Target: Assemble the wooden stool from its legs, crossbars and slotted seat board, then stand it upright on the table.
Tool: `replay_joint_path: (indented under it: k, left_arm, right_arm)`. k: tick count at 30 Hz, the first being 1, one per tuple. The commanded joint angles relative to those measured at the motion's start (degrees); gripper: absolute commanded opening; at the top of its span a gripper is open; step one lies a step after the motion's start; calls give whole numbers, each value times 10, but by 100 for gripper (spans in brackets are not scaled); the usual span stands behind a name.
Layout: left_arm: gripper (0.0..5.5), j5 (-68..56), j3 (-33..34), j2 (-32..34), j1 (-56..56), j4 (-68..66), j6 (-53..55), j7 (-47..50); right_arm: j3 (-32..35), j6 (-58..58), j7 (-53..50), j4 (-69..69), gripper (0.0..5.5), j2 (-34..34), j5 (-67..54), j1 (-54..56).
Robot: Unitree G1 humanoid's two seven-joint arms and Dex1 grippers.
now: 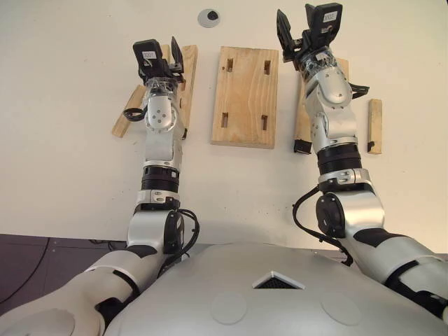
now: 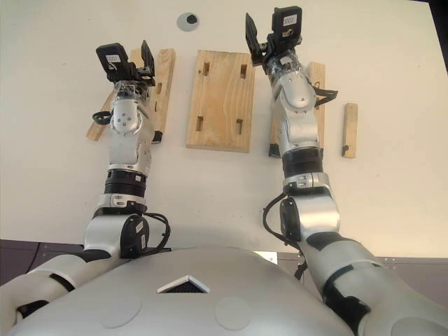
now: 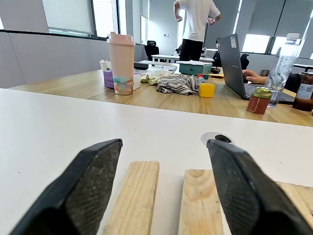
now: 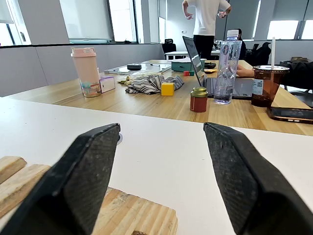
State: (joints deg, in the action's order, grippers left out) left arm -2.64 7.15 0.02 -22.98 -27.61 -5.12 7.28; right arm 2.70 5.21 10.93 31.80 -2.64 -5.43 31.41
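The slotted seat board (image 1: 243, 96) lies flat at the middle of the white table (image 1: 63, 84), slots facing up. My left gripper (image 1: 166, 59) is open and empty above a long slotted leg plank (image 1: 190, 70), whose end shows between its fingertips (image 3: 93, 191). A thinner crossbar (image 1: 123, 120) lies slanted beside that arm. My right gripper (image 1: 302, 31) hovers open and empty past the board's far right corner (image 4: 132, 215). Another leg plank (image 1: 302, 112) lies under the right forearm. A short crossbar (image 1: 375, 126) rests alone at the right.
A round grey cable grommet (image 1: 208, 17) sits in the table beyond the board. Behind the white table stands a wooden desk (image 4: 146, 105) with a tumbler (image 3: 121, 63), a laptop, bottles and jars. Bare table surface lies to the far left and right.
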Motion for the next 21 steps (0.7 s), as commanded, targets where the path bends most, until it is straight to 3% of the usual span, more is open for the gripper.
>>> replay_joint_path:
  k: [1, 14, 21]
  left_arm:
    - [319, -10, 12, 8, -26, -28, 17, -2]
    - [319, 30, -4, 44, -60, -73, -78, -9]
    - [319, -2, -1, 32, -48, -57, -108, -50]
  right_arm:
    - [1, 21, -6, 18, 314, 13, 0, 17]
    - [-5, 98, -45, 63, 314, 26, 26, 25]
    - [-7, 109, 11, 53, 314, 28, -5, 12]
